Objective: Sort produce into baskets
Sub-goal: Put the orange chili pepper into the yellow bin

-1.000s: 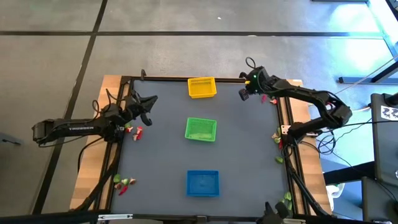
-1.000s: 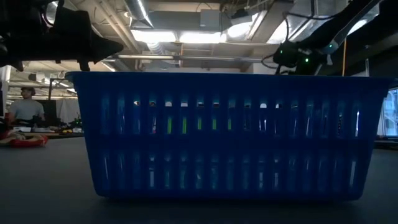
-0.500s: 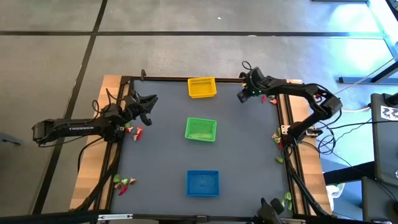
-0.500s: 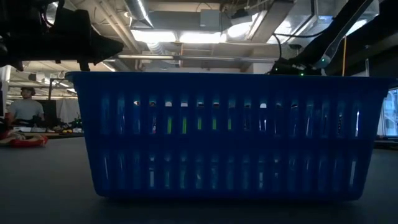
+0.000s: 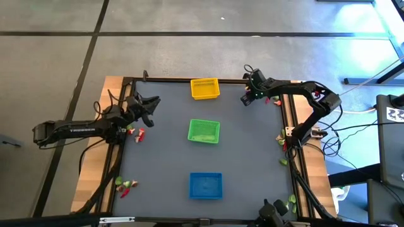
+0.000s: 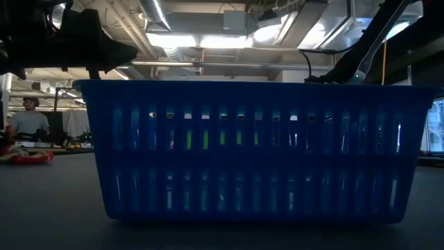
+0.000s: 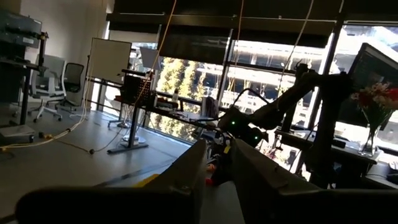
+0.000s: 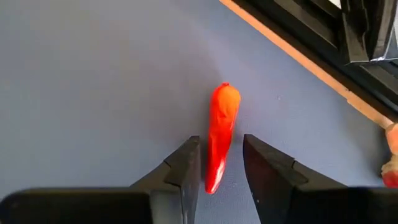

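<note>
At table's left edge, left gripper (image 5: pixel 151 103): we see this arm lying along the left side, its gripper raised above the mat near the far-left part; in its wrist view the two fingers (image 7: pixel 186 171) stand a narrow gap apart with nothing between them.
Left-side produce: we note a red and light green cluster (image 5: pixel 136 132) on the mat just beside the left arm, and a second cluster (image 5: pixel 125 186) on the mat near the near-left corner.
Centre column, baskets: we find the yellow basket (image 5: pixel 205 88) at the far edge, the green basket (image 5: pixel 204 131) mid-table, and the blue basket (image 5: pixel 206 185) nearest the front, well apart from one another; in the low view the blue basket fills most of the frame.
Right gripper (image 5: pixel 247 99): we see it lowered at the far-right part of the mat, right of the yellow basket; its fingers (image 8: pixel 186 168) are spread on either side of the lower end of an orange-red pepper (image 8: pixel 219 137) lying on the mat, and whether they touch it we cannot tell.
Right-side produce: we note a pink-red piece (image 5: pixel 273 99) just beside the right gripper, more pieces (image 5: pixel 281 139) along the right rail, and a light green piece (image 5: pixel 291 200) near the front-right corner.
</note>
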`<state>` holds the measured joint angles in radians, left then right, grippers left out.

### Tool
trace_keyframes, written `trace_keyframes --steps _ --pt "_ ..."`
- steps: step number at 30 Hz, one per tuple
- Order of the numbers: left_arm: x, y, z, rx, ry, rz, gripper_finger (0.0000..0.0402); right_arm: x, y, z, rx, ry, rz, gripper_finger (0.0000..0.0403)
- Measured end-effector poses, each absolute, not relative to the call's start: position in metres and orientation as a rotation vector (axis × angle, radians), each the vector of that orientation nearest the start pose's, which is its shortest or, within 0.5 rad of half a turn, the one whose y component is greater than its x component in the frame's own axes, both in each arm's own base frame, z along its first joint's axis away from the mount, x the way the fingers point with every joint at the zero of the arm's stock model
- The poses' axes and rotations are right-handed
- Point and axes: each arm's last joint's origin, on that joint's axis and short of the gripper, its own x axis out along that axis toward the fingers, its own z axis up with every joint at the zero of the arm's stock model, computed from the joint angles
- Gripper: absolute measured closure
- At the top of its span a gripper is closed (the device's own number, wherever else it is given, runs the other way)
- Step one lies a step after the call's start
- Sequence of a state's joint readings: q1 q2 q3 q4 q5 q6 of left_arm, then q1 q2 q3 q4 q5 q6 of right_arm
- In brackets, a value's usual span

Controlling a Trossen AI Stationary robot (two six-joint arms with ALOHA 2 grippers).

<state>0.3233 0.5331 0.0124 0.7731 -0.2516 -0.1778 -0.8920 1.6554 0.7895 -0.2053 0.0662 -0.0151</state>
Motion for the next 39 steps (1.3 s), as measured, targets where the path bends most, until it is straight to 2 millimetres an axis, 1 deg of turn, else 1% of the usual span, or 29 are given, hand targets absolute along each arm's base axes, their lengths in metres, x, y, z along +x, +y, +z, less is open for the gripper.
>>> trace_keyframes --steps 3,6,9,12,14,19,24,30,39 --pt "0.119 0.047 0.192 -0.212 -0.319 0.540 0.0329 0.182 -0.229 0.134 0.427 1.026 -0.851 0.0299" --pt "0.119 0.047 0.192 -0.243 -0.326 0.536 0.0329 0.183 -0.229 0.134 0.417 1.031 -0.845 0.0333" --pt "0.119 0.047 0.191 -0.239 -0.321 0.537 0.0329 0.182 -0.229 0.134 0.414 1.033 -0.845 0.0370" --pt "0.119 0.047 0.191 -0.231 -0.319 0.538 0.0329 0.183 -0.230 0.134 0.395 1.033 -0.838 0.0393" --pt "0.119 0.047 0.191 -0.234 -0.320 0.538 0.0329 0.184 -0.230 0.134 0.380 1.027 -0.833 0.0394" --pt "0.119 0.047 0.191 -0.236 -0.320 0.537 0.0329 0.185 -0.230 0.135 0.386 1.008 -0.812 0.0380" --pt "0.119 0.047 0.191 -0.236 -0.320 0.537 0.0329 0.190 -0.227 0.138 0.384 0.998 -0.786 0.0384" --pt "0.119 0.047 0.191 -0.230 -0.318 0.539 0.0329 0.215 -0.221 0.162 0.313 0.922 -0.728 0.0386" --pt "0.119 0.047 0.191 -0.235 -0.320 0.538 0.0329 0.259 -0.215 0.209 0.199 0.767 -0.640 0.0378"
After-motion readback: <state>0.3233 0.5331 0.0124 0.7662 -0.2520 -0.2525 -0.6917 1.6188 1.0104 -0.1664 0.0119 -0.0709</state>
